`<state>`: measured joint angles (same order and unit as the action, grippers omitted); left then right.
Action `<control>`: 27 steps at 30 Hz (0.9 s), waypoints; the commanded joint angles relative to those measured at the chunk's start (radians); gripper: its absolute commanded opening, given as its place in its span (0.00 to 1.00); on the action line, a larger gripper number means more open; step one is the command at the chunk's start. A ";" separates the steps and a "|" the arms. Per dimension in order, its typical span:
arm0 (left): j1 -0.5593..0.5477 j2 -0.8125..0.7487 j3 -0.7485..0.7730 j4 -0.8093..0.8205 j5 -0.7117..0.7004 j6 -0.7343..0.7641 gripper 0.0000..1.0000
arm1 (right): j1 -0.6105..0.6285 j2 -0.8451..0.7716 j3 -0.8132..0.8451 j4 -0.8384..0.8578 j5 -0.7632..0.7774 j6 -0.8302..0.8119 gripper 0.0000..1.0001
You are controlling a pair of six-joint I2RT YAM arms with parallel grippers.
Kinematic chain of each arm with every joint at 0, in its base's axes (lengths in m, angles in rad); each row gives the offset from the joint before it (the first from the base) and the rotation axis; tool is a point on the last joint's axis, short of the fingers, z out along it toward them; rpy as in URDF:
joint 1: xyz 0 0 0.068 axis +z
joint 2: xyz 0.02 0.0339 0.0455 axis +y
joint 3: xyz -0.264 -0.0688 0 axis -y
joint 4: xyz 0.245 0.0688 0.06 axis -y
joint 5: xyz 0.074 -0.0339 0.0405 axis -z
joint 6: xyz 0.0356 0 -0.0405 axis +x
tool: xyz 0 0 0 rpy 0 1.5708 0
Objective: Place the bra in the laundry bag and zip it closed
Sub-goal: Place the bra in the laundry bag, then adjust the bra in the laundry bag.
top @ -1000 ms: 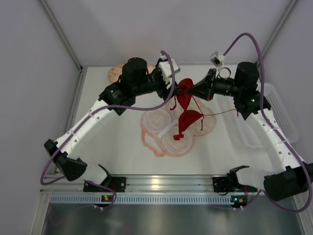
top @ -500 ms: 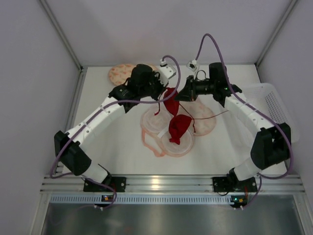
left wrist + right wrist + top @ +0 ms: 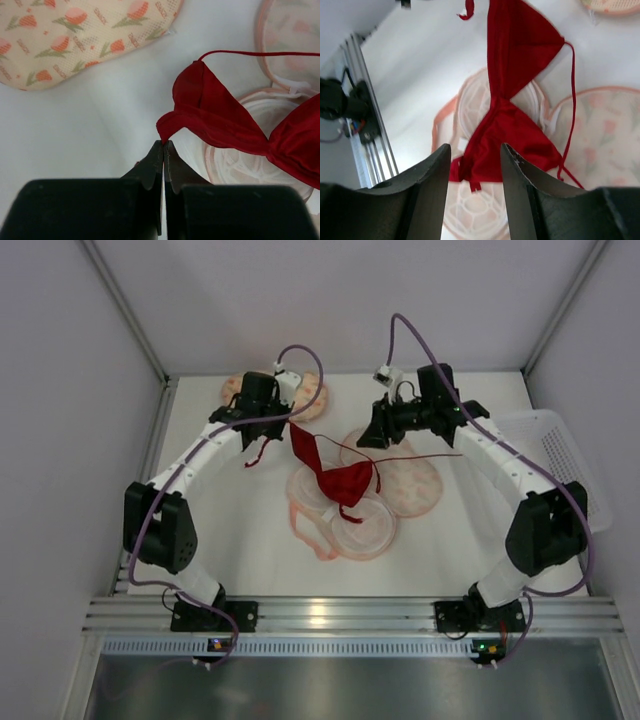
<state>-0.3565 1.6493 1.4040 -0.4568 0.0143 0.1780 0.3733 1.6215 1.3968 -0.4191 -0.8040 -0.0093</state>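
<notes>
The red bra [image 3: 335, 475] hangs stretched from its left corner, its lower cup draped over the open laundry bag [image 3: 355, 530] at the table's middle. My left gripper [image 3: 288, 422] is shut on that corner; in the left wrist view the closed gripper [image 3: 163, 143] pinches the red fabric of the bra [image 3: 220, 122] above the bag's pale inside [image 3: 235, 170]. My right gripper [image 3: 363, 438] hovers open just right of the bra, holding nothing. In the right wrist view the right gripper [image 3: 475, 148] frames the bra [image 3: 512, 135] and the bag [image 3: 480, 210] below. A thin strap [image 3: 440, 454] trails right.
A twin patterned pouch [image 3: 308, 398] lies at the back left, also in the left wrist view as the pouch [image 3: 75, 35]. A white mesh basket [image 3: 565, 455] stands at the right edge. Aluminium rail [image 3: 320, 615] runs along the near edge.
The left gripper shut on the bra's corner and pulled it left. The right gripper opened, let the bra go, and the bra sank onto the open bag.
</notes>
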 commanded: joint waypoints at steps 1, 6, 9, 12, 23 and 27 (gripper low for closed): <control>0.002 0.026 -0.025 0.009 0.044 -0.023 0.00 | 0.053 -0.078 0.030 -0.237 0.029 -0.250 0.44; 0.019 0.056 -0.033 0.009 0.108 -0.060 0.00 | 0.185 -0.140 -0.094 -0.294 0.123 -0.383 0.44; 0.034 0.075 -0.020 0.009 0.143 -0.086 0.00 | 0.245 -0.144 -0.159 -0.253 0.199 -0.354 0.45; 0.054 0.079 -0.013 0.006 0.179 -0.104 0.00 | 0.302 -0.138 -0.203 -0.196 0.229 -0.334 0.47; 0.082 0.087 -0.019 0.003 0.240 -0.110 0.00 | 0.362 0.014 -0.179 -0.112 0.379 -0.348 0.53; 0.085 0.083 -0.022 0.001 0.242 -0.107 0.00 | 0.362 0.038 -0.170 -0.098 0.416 -0.353 0.53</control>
<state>-0.2790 1.7329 1.3743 -0.4652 0.2287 0.0769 0.7227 1.6535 1.1671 -0.5758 -0.4324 -0.3401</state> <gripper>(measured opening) 0.012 0.529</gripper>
